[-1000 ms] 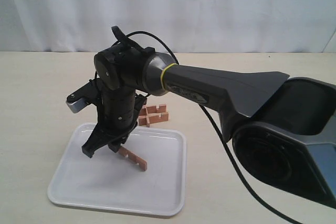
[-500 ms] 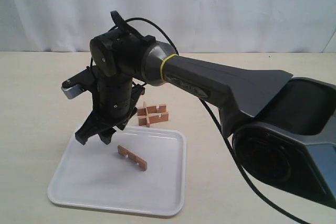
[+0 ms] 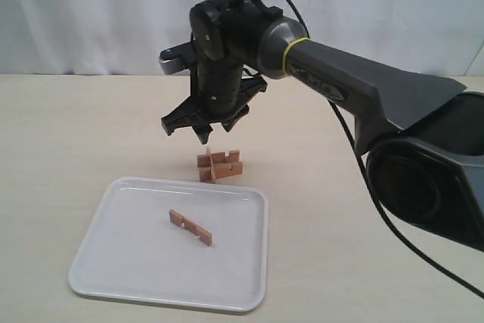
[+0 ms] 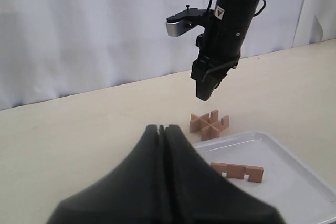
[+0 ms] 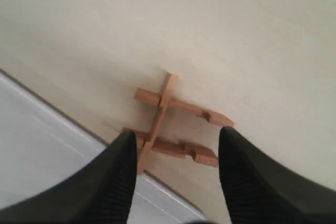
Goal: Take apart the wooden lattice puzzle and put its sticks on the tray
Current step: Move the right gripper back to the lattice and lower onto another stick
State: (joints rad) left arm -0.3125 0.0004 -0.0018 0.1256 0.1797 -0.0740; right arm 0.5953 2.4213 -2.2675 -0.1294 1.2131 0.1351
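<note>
The wooden lattice puzzle [image 3: 220, 166] lies on the table just beyond the tray's far rim, with three slats still crossed. It also shows in the wrist views as the puzzle [image 4: 209, 125] and the puzzle [image 5: 157, 120]. One loose stick [image 3: 190, 227] lies flat on the white tray [image 3: 128, 259], and shows from the left wrist as the stick [image 4: 237, 171]. My right gripper [image 3: 187, 132] hangs open and empty above the puzzle, slightly to its left; in its own view the gripper [image 5: 176, 142] frames the puzzle. My left gripper [image 4: 161, 128] is shut and empty, held well above table height.
A white curtain closes off the back of the beige table. The right arm's dark body and cable [image 3: 393, 104] stretch over the table's right half. The left arm does not show in the exterior view.
My right gripper has risen from over the tray and swung back and rightward to above the puzzle. The stick on the tray has stayed where it lay.
</note>
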